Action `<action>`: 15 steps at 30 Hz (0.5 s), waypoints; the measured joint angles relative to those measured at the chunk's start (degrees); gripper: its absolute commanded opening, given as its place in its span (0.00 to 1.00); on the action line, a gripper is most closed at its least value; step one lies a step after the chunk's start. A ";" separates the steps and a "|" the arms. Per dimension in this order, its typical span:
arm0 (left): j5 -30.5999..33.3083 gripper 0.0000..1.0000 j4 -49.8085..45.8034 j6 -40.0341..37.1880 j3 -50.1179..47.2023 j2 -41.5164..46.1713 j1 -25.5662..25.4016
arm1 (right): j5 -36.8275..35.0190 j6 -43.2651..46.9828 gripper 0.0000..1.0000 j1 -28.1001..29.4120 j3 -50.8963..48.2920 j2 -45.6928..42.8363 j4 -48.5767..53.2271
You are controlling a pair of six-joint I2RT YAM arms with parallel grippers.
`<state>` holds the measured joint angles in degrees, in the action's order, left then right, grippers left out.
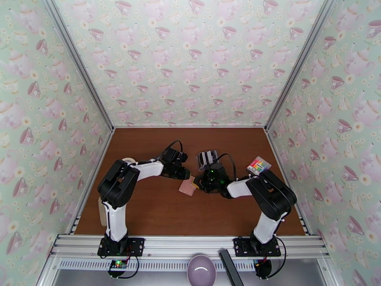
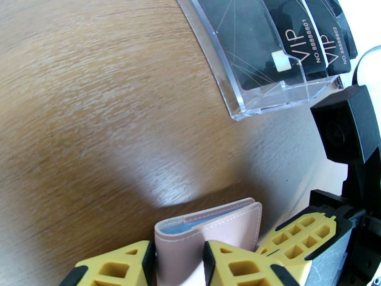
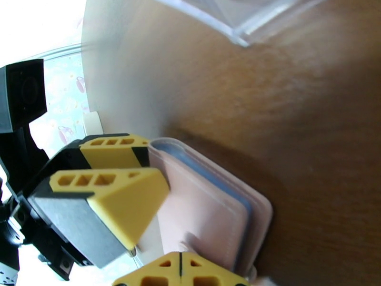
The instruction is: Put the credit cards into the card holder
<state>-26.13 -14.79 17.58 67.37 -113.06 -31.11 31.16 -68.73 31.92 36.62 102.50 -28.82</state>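
Note:
The pink card holder (image 1: 186, 188) lies mid-table between my two grippers. In the left wrist view the card holder (image 2: 212, 233) stands on edge, slightly parted, with bluish pockets showing. My left gripper (image 2: 180, 265) has one yellow finger on each side of its cover, shut on it. My right gripper (image 3: 181, 270) is shut, with its tips against the card holder (image 3: 205, 220) at its lower edge; I cannot tell whether they pinch it. Black credit cards (image 2: 309, 48) marked VIP stand in a clear rack (image 2: 266, 98) just beyond, also seen from above as the rack (image 1: 207, 158).
A multicoloured striped pad (image 1: 258, 165) lies at the right, by the right arm's elbow. A mauve bowl (image 1: 201, 270) sits on the rail in front of the arm bases. Patterned walls close in the table on three sides.

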 measured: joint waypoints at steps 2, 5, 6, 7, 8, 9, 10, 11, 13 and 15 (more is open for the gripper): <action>0.00 0.36 0.00 0.17 0.00 0.00 0.00 | 0.07 0.00 0.04 0.00 0.07 0.28 0.00; 0.02 0.37 0.04 0.42 0.02 0.00 -0.11 | 0.22 -0.04 0.04 0.00 0.04 0.31 -0.39; 0.02 0.36 0.04 0.42 0.02 0.00 -0.15 | 0.39 -0.28 0.04 0.00 -0.07 0.31 -1.03; 0.04 0.36 0.04 0.42 0.02 0.00 -0.15 | 0.61 -0.76 0.04 0.00 -0.28 0.31 -2.01; 0.04 0.37 0.07 0.42 0.02 0.00 -0.15 | 0.72 -1.14 0.04 0.00 -0.55 0.31 -2.86; 0.02 0.36 0.07 0.42 0.02 0.00 -0.15 | 0.87 -1.77 0.04 0.00 -1.01 0.33 -4.22; 0.04 0.37 0.09 0.42 0.02 0.00 -0.17 | 1.11 -2.56 0.04 0.00 -1.46 0.39 -5.62; 0.02 0.37 0.11 0.42 0.02 0.00 -0.17 | 1.27 -3.15 0.04 0.00 -1.81 0.59 -6.91; -0.04 0.37 0.26 0.44 0.00 0.00 -0.20 | 1.44 -4.22 0.04 0.00 -2.29 1.20 -8.79; -0.09 0.37 0.55 0.42 -0.13 0.04 -0.26 | 1.68 -4.94 0.04 0.00 -2.62 1.51 -9.81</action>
<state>-26.22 -14.24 18.00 67.24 -113.01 -31.38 32.84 -73.67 31.92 34.00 104.01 -38.63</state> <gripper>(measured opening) 0.368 0.043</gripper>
